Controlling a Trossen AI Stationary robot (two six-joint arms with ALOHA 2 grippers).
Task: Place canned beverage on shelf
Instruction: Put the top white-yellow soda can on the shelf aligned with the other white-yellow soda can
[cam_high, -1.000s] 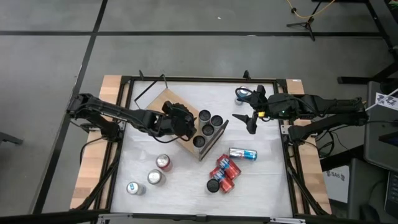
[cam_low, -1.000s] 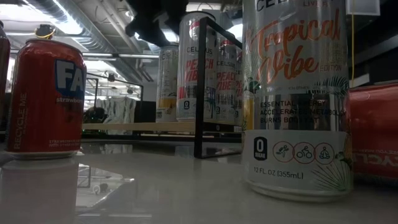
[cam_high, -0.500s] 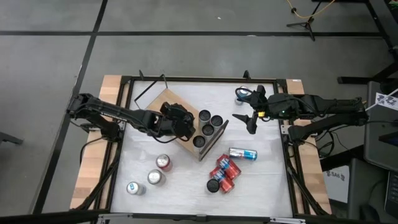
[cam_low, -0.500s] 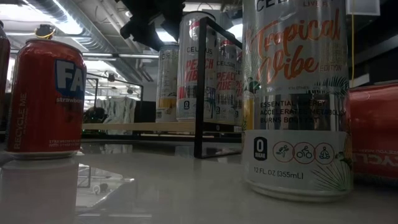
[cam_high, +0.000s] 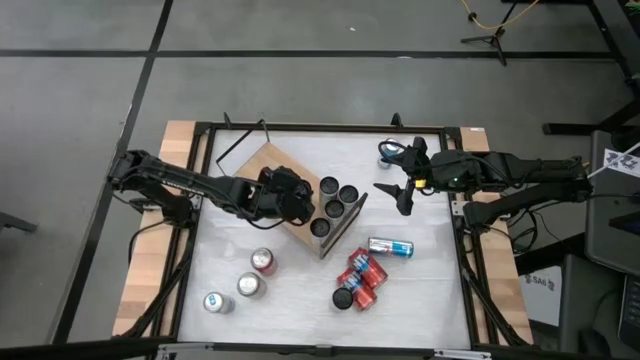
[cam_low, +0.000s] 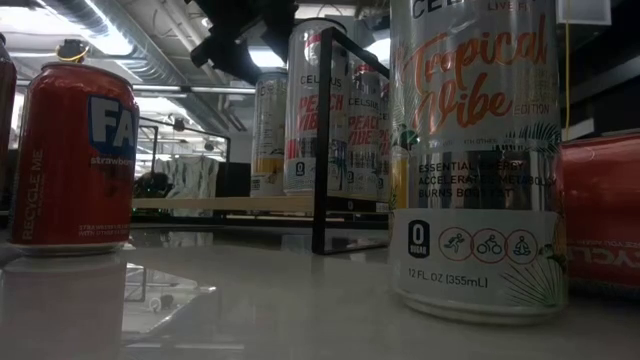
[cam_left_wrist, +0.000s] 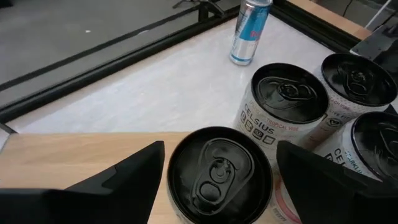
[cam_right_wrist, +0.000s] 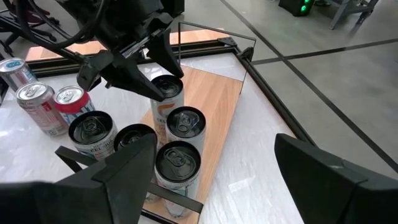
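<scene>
Here the left gripper (cam_left_wrist: 214, 177) stands spread astride the upright black-topped Celsius can (cam_left_wrist: 219, 177), not clamped on it; the can rests on the light-wood wire-framed shelf (cam_left_wrist: 74, 158). The right gripper (cam_high: 392, 195), unclenched and empty, waits well apart.

matt wood shelf (cam_high: 262, 165), glossy cans (cam_high: 340, 195)

1. Table (cam_high: 300, 300): white top, under both the left claw (cam_high: 297, 203) and the right claw (cam_high: 393, 197).
2. Frame (cam_high: 320, 127): black bars around the table, the far bar beyond both claws.
3. Wood edges (cam_high: 140, 290): strips along the table's sides, outward of each claw.
4. Floor (cam_high: 300, 30): grey with dark seams, beyond the table, well apart from both claws.
5. Tripod (cam_high: 490, 38): black, on the floor, far beyond the right claw.
6. Cable (cam_high: 495, 15): yellow, by the tripod.
7. Ducts (cam_low: 150, 40): on the ceiling, behind the left claw in the low view.
</scene>
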